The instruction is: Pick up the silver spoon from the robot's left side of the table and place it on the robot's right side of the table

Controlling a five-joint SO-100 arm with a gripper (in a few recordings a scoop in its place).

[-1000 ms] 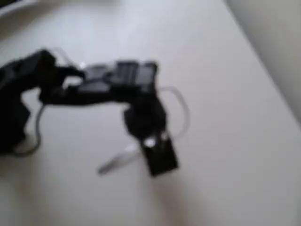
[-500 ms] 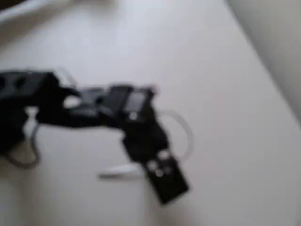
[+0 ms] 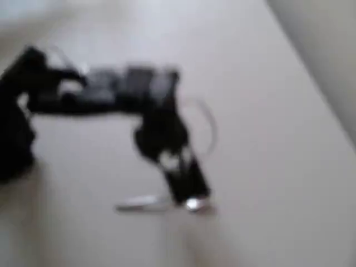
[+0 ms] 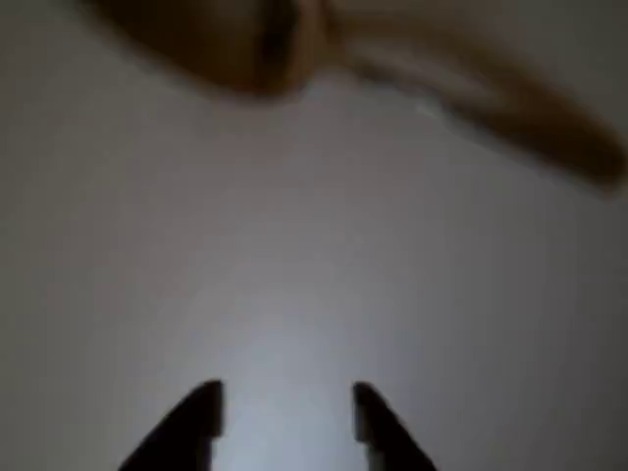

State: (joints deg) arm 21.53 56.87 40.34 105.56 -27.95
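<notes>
The pincer (image 4: 285, 422) stands open in the wrist view, its two dark fingertips (image 4: 201, 412) rising from the bottom edge with a clear gap of pale tabletop (image 4: 294, 245) between them and nothing held. In the blurred overhead view the pincer (image 3: 192, 203) points down at the tabletop (image 3: 267, 167), its tip at the bright round bowl of the silver spoon (image 3: 153, 203), which lies flat with its slim handle stretching to the picture's left. Whether the tip touches the bowl is lost in the blur. The black arm (image 3: 111, 92) reaches in from the left edge, its base cut off there. A soft brown shape (image 4: 294, 39) crosses the top of the wrist view, too blurred to identify.
</notes>
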